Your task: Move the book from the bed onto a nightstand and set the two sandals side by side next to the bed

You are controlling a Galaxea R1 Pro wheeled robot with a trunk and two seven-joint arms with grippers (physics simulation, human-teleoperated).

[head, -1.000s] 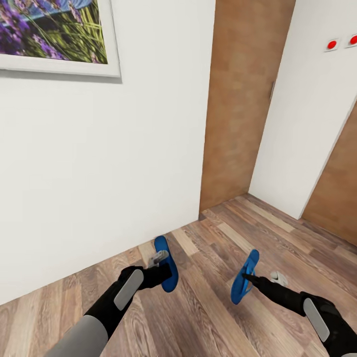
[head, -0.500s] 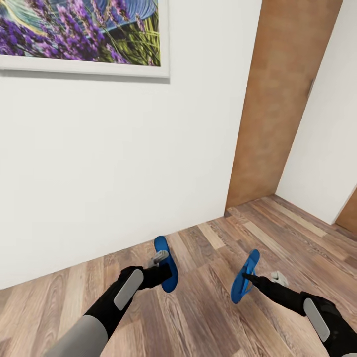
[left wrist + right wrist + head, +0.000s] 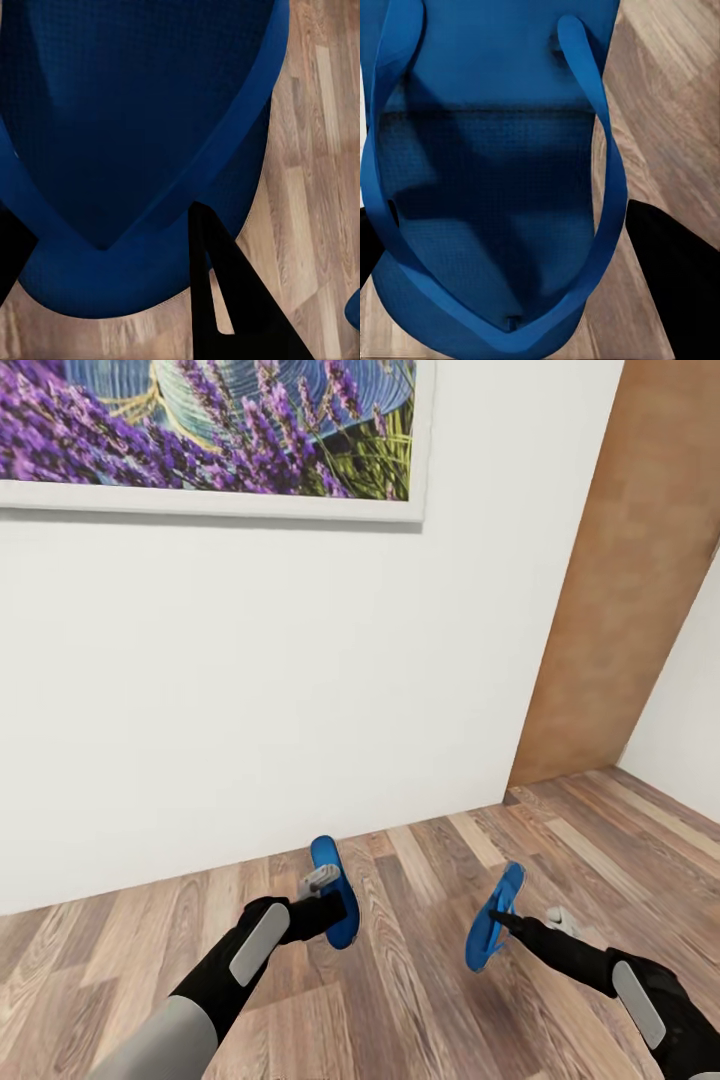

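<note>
My left gripper (image 3: pixel 324 900) is shut on one blue sandal (image 3: pixel 335 890), held above the wood floor near the wall. In the left wrist view that sandal (image 3: pixel 135 135) hangs close with a black finger (image 3: pixel 225 300) across its edge. My right gripper (image 3: pixel 508 922) is shut on the other blue sandal (image 3: pixel 494 920), which is tilted on edge. The right wrist view looks onto its sole and toe strap (image 3: pixel 487 187), with a dark finger (image 3: pixel 675 277) beside it. The book, the bed and the nightstand are out of view.
A white wall (image 3: pixel 260 700) stands close ahead with a purple flower picture (image 3: pixel 210 430) on it. A brown door (image 3: pixel 640 590) is at the right. Light wood-plank floor (image 3: pixel 420 1000) spreads under both arms.
The camera has turned left, so the picture and the door slid rightward in the view. Both arms hold the sandals in the same pose.
</note>
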